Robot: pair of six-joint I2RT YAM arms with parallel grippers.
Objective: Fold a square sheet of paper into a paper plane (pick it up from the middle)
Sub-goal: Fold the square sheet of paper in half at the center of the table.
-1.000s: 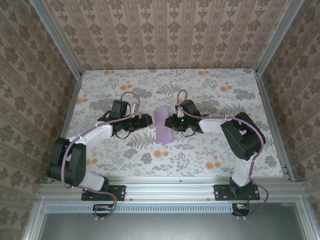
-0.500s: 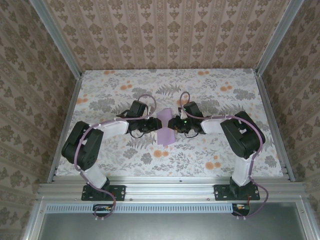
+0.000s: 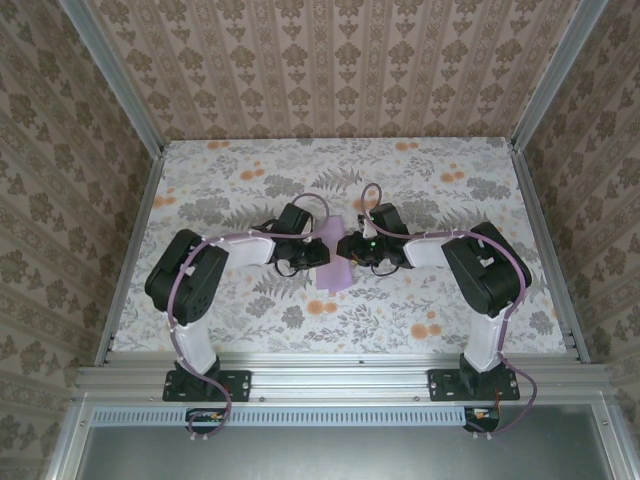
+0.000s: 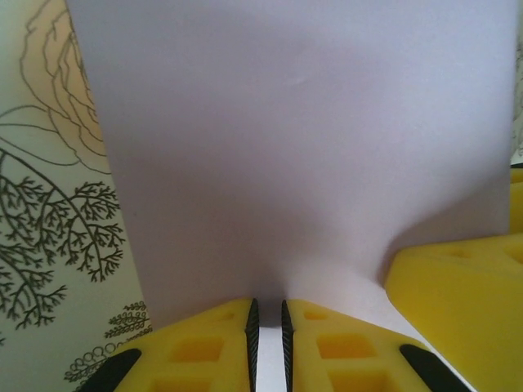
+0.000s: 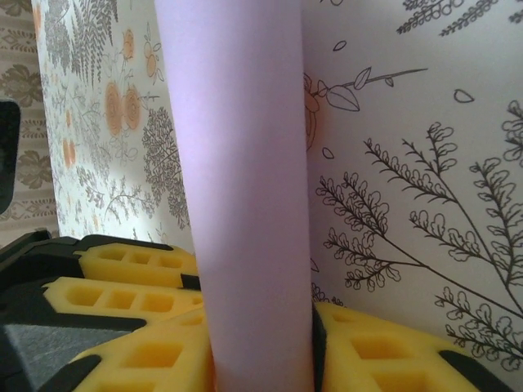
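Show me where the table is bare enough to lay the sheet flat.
Bare: the far strip of table by the back wall, and the near strip between the arm bases. Crowded: centre, where left gripper and right gripper meet on the square sheet of paper.

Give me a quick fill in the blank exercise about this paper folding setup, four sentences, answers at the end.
1. The square sheet of paper is ___ in colour.
2. In the right wrist view, the sheet runs ___ the fingers of the right gripper.
3. The left gripper has fingers coloured ___.
4. The table has a ___ pattern.
Missing words: purple; between; yellow; floral.
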